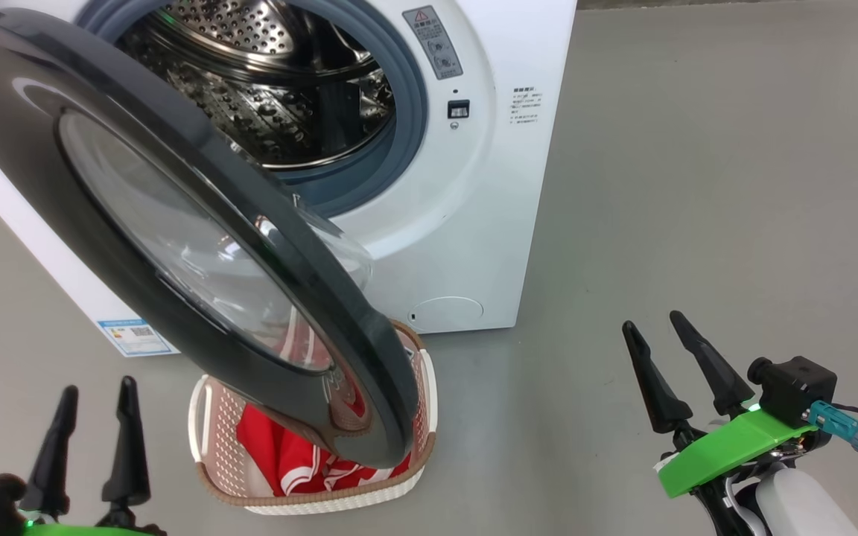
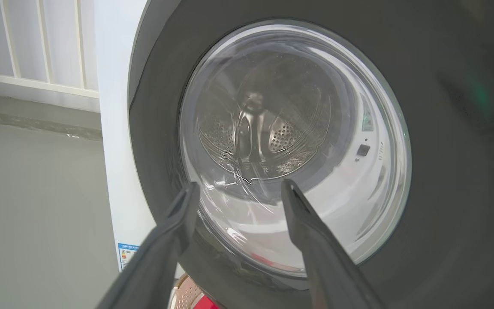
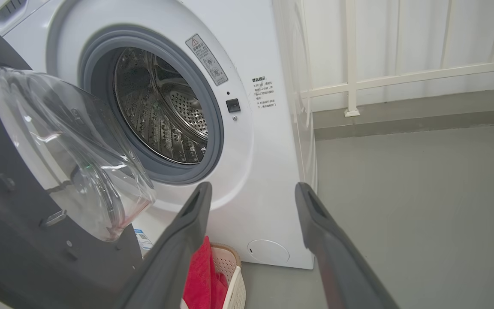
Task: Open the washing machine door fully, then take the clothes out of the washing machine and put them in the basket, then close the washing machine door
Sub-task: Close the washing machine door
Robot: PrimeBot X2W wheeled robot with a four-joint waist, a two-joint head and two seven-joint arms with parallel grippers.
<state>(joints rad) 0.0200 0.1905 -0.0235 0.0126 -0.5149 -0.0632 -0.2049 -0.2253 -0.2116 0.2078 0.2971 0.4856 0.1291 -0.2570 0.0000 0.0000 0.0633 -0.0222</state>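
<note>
Red clothes (image 1: 287, 455) lie in the basket (image 1: 209, 435), just ahead and to the right of the left end effector (image 1: 99, 387), whose fingers stand spread and empty. The right end effector (image 1: 651, 320), equally spread and empty, hangs well off on the basket's far side. The washing machine door (image 1: 198, 246) stands partly open directly ahead of the left end effector, over the basket. The drum (image 1: 265, 97) looks empty, so closing seems to be what remains. A push on the glossy rim could slip onto the glass. The door's lower edge might catch the heaped clothes; clearance cannot be judged. A white railing (image 3: 350, 64) stands beyond the washing machine (image 1: 474, 223).
</note>
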